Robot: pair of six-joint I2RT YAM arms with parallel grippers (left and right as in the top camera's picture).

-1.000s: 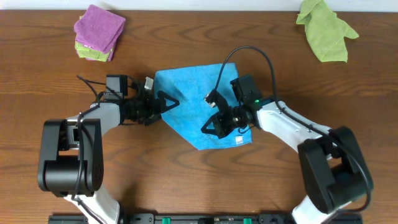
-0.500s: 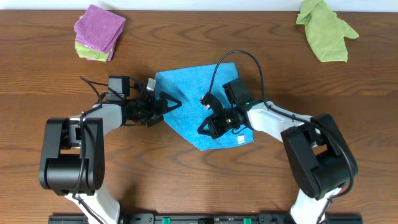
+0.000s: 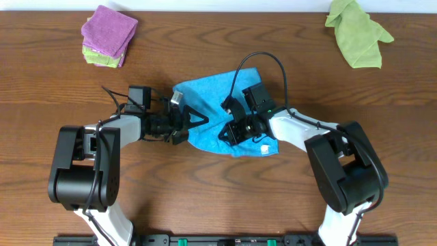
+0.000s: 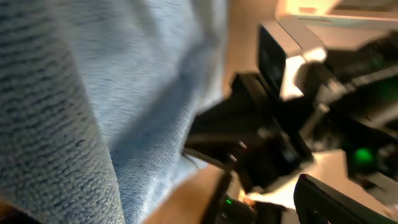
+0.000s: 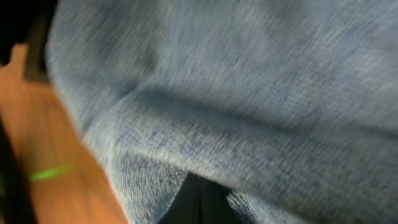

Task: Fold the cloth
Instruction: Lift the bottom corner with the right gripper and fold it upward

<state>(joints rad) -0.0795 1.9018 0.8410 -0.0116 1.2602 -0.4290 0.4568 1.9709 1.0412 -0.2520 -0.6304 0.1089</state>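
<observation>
Wooden tabletop (image 3: 205, 205) carries the rumpled sky-blue cloth (image 3: 212, 92); left end effector (image 3: 198, 119) gapes wide at its edge, right end effector (image 3: 225, 134) pinches closed on the fabric

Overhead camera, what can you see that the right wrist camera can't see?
Only overhead: the purple folded cloth, the green cloth, and both grippers, the left gripper open, the right gripper shut on the blue cloth. Only right wrist: the fabric's fuzzy weave up close, bunched into a fold. Both: the blue cloth and the brown wooden table.
</observation>
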